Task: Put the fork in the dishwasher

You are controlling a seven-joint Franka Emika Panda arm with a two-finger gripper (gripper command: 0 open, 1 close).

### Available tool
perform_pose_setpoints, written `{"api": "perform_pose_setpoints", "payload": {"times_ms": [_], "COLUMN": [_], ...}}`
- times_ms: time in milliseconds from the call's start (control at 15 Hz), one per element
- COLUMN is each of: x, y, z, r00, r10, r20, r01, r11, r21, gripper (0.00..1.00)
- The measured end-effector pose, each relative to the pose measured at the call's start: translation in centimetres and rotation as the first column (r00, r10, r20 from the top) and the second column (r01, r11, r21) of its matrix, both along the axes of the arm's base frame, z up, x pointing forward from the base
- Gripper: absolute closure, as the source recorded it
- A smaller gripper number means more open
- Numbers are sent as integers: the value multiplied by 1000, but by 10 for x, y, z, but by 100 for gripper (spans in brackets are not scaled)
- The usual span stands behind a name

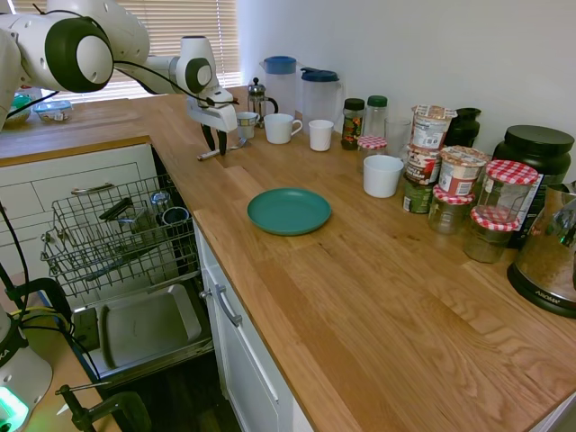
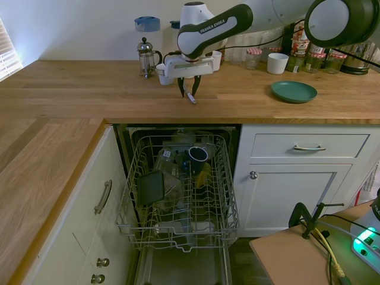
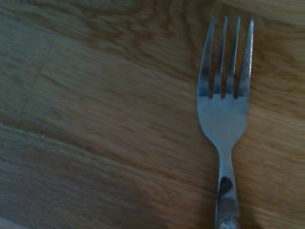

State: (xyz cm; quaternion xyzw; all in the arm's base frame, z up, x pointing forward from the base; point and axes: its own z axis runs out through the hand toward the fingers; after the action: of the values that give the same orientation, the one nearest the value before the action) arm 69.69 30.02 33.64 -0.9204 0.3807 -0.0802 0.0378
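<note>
End effector [image 2: 189, 93] over fork [image 3: 224, 119] on wooden desk [image 1: 378, 270]
Fingers spread, straddling the handle; dishwasher [image 2: 178, 196] open below, rack pulled out.

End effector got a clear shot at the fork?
Probably yes. The end effector sits open right over the fork, which lies flat on bare counter; nothing crowds it.

Fork on the desk, dishwasher open

The slim silvery fork [image 3: 223, 119] lies flat on the wooden desk [image 1: 378, 279]; below, the dishwasher [image 2: 181, 190] has its wire rack pulled out and its door down.
</note>
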Motion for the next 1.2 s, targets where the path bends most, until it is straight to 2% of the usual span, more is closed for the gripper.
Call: {"api": "perform_pose_setpoints", "payload": {"times_ms": [533,667,933,1200], "x": [9,10,13,-17], "y": [7,7,-2,0], "z": [1,2,13,46], "r00": [1000,998,990,982], "r10": [-21,-54,-125,-160], "r20": [8,13,63,101], "r01": [21,54,124,157], "r11": [1000,999,992,987], "r21": [2,7,22,44], "gripper": [100,100,100,100]}}
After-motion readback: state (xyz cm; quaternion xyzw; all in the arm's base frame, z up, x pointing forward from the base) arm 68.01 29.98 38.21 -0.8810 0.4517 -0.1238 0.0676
